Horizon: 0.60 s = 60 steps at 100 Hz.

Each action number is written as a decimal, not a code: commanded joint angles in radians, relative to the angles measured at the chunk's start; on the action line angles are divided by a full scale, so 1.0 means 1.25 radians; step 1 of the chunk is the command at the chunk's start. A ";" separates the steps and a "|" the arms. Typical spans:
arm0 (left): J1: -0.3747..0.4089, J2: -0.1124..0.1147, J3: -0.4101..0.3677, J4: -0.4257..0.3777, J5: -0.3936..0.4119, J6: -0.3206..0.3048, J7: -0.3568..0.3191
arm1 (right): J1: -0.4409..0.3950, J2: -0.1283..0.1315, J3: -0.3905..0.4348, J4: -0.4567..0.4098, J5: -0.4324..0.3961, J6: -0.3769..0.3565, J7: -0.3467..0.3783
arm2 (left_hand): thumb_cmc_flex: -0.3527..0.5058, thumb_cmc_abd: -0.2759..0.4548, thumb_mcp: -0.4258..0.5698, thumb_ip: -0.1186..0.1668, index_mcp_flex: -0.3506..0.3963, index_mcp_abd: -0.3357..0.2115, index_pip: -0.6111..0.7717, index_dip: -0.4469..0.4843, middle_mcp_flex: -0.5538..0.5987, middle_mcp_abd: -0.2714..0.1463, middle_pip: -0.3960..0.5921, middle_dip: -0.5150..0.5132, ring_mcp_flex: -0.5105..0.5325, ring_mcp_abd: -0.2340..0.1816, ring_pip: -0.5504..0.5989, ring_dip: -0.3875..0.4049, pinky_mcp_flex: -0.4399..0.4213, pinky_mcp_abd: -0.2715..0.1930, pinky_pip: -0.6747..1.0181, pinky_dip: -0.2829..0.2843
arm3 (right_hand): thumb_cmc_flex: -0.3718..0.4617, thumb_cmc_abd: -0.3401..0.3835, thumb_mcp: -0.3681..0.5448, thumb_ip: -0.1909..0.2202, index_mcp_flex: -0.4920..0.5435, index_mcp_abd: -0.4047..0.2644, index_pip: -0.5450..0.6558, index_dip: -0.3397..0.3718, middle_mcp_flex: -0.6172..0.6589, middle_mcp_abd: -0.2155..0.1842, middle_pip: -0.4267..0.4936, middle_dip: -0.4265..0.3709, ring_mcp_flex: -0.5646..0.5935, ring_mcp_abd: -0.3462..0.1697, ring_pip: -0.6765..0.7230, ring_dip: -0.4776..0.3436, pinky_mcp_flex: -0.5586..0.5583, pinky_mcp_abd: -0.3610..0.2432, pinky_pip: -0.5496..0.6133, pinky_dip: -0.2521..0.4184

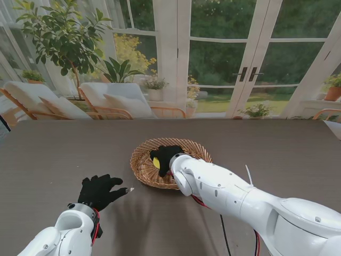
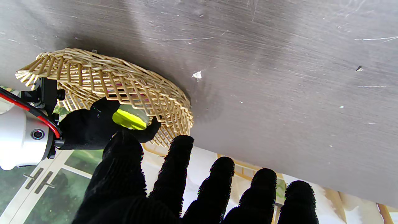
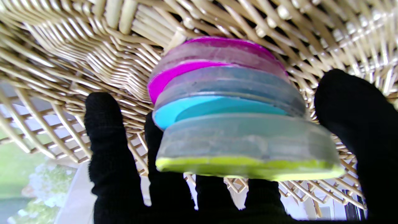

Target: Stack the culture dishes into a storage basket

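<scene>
A: From the stand, where do things sit?

B: A round wicker basket point(image 1: 148, 160) rests near the middle of the dark tabletop point(image 1: 48, 154), a little toward its far edge. The right hand point(image 1: 166, 158), in a black glove, reaches over the basket's near rim and is wrapped around a yellow-green dish point(image 1: 156, 162). The left hand point(image 1: 99, 191) hovers near the near edge on the left, fingers spread, holding nothing.

A: Any writing or labels?

B: None that I can read in any view.

A: And the left wrist view?

B: The basket point(image 2: 124, 84) sits on the scratched tabletop point(image 2: 279, 62), with the right hand point(image 2: 90, 130) inside its rim holding the yellow-green dish point(image 2: 129, 119). The left hand's fingers point(image 2: 217, 183) fan out, well apart from the basket.

A: The right wrist view?

B: Three dishes stacked inside the basket point(image 3: 77, 46): a magenta dish point(image 3: 202, 59) against the weave, a cyan dish point(image 3: 217, 96) on it, and the yellow-green dish point(image 3: 245, 146) on that. Each has cloudy translucent walls and a coloured base. The right hand's fingers point(image 3: 108, 149) and thumb bracket the yellow-green one on either side.
</scene>
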 commanded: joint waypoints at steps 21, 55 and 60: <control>0.000 0.000 0.000 -0.001 -0.005 0.000 -0.020 | -0.006 -0.011 0.000 0.016 0.003 -0.007 -0.001 | 0.028 0.031 -0.003 0.028 0.019 0.007 0.001 0.002 0.009 0.009 -0.001 0.007 0.027 0.014 -0.001 0.004 0.000 -0.006 0.001 0.009 | -0.034 0.007 0.009 0.014 -0.052 0.005 -0.010 -0.021 -0.051 -0.007 -0.012 -0.010 -0.025 -0.005 -0.003 -0.008 -0.196 0.020 -0.018 -0.008; -0.001 0.000 0.000 0.001 -0.006 -0.001 -0.019 | -0.006 -0.015 0.003 0.023 0.011 -0.007 -0.001 | 0.028 0.031 -0.003 0.028 0.019 0.007 0.001 0.002 0.009 0.010 -0.001 0.007 0.028 0.013 -0.001 0.004 0.001 -0.005 0.001 0.009 | -0.040 -0.011 0.005 0.009 -0.075 -0.007 -0.031 -0.038 -0.074 -0.021 -0.015 -0.012 -0.043 0.008 -0.011 -0.011 -0.205 0.033 -0.024 -0.006; -0.001 0.000 0.000 0.002 -0.006 -0.001 -0.019 | -0.006 -0.015 0.003 0.024 0.012 -0.008 -0.001 | 0.028 0.031 -0.003 0.028 0.019 0.007 0.001 0.002 0.008 0.010 -0.001 0.007 0.027 0.012 -0.001 0.004 0.001 -0.005 0.001 0.009 | -0.042 -0.011 0.005 0.008 -0.077 -0.007 -0.033 -0.039 -0.076 -0.021 -0.016 -0.012 -0.044 0.010 -0.013 -0.012 -0.207 0.035 -0.025 -0.006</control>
